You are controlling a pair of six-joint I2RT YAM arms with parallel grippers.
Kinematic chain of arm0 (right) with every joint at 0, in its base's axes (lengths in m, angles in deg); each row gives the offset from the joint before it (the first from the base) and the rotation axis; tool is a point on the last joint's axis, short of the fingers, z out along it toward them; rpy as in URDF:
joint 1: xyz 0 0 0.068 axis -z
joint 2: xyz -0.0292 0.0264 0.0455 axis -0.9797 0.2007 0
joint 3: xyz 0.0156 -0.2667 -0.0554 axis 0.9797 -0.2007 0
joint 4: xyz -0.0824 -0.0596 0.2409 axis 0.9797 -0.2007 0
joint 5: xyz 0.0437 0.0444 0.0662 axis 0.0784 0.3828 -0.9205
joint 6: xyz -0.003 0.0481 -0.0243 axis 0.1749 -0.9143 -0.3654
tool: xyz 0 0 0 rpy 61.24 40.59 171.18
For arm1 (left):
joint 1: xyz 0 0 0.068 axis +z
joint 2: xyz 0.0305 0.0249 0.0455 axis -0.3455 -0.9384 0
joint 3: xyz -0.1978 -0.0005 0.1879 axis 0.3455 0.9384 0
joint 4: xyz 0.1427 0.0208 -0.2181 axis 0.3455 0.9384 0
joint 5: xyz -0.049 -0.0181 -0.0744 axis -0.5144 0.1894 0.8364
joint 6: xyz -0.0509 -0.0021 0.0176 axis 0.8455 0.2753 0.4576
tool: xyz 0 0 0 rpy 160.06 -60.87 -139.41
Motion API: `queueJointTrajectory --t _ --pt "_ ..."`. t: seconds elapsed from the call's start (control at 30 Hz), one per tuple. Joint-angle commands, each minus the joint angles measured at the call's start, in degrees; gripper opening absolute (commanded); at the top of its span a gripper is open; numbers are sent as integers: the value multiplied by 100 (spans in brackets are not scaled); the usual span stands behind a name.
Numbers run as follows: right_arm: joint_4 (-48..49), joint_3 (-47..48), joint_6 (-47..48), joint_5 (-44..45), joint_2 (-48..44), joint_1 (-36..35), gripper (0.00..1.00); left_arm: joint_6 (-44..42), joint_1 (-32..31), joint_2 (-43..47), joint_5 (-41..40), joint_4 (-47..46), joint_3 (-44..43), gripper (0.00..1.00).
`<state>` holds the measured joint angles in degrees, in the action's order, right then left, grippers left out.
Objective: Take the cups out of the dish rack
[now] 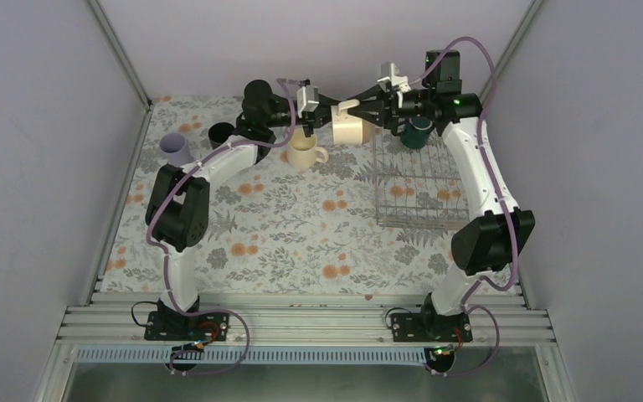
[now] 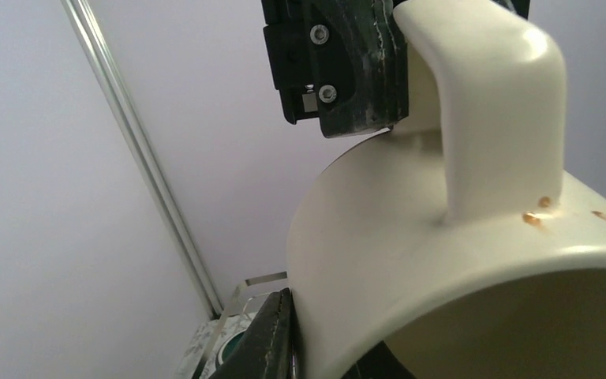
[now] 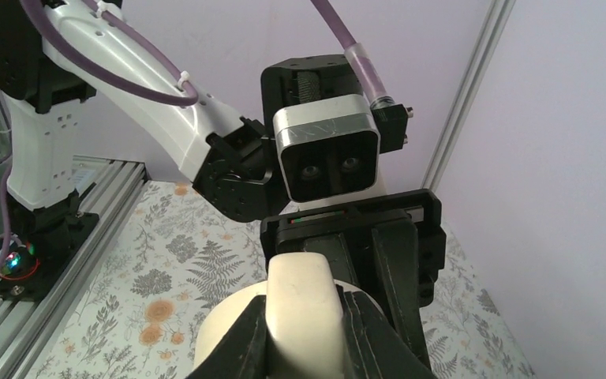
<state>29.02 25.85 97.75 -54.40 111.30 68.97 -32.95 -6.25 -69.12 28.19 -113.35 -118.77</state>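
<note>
**Left arm** (image 1: 228,161) & **right arm** (image 1: 479,159): glossy white tapered links alternating w/ matt black joint housings (image 1: 180,213) — same build both sides. Each stands on a black base plate (image 1: 170,322) w/ thin wires at the foot. Lilac cable (image 3: 126,79) runs along each arm in loose loops, fixed by white zip ties (image 3: 183,79). Left wrist camera (image 3: 327,158): brushed-silver face, two dark lenses, black body behind. Right wrist block (image 2: 339,63) — black, scuffed, two silver socket-head screws (image 2: 321,33). Small green LEDs (image 1: 455,102) glow on right arm's black sections; red-green light (image 3: 17,260) at left base.
</note>
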Motion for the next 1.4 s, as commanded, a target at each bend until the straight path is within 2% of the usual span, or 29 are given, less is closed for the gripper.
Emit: queueJointTrajectory --t 0.0,0.1,0.13,0.3,0.4,0.5,0.6,0.7,0.83,0.97,1.03,1.13,1.27,1.37 --pt "837 85 -255 175 -232 -48 22 33 -114 104 600 -97 -34 2" --pt "1051 22 -584 485 -271 -49 95 128 -114 153 550 -231 2 2" --pt "1101 -12 -655 604 -297 -50 99 126 -118 172 538 -223 2 2" --pt "755 -18 -359 1447 -588 12 100 -335 -40 309 421 397 -36 2" --pt "482 -36 -12 1971 -821 126 100 -1551 67 442 -80 1775 -216 2" --pt "537 -196 57 2688 -1089 280 100 -3170 182 490 -1141 3493 -610 2" --pt "544 -261 211 3929 -1112 306 100 -4426 463 393 -1836 5155 -1298 2" --pt "146 37 451 4785 -770 362 100 -5447 859 335 -2281 6714 -1905 2" --pt "-580 543 654 5290 -24 478 100 -6944 1289 172 -3358 8776 -2859 2" --pt "-996 968 504 5800 670 586 100 -7581 1680 -60 -3991 10637 -3776 2" --pt "-1278 1284 424 5973 1097 644 100 -7759 1755 -12 -4421 11116 -3765 2" --pt "-1825 1703 763 5978 1751 713 100 -7858 1846 255 -4777 11368 -3133 2" --pt "-1400 962 2045 6393 1812 732 100 -8028 1858 873 -5524 10751 -1426 2" --pt "-1311 826 2679 6516 1858 729 99 -8023 1865 995 -5730 10508 -814 2"
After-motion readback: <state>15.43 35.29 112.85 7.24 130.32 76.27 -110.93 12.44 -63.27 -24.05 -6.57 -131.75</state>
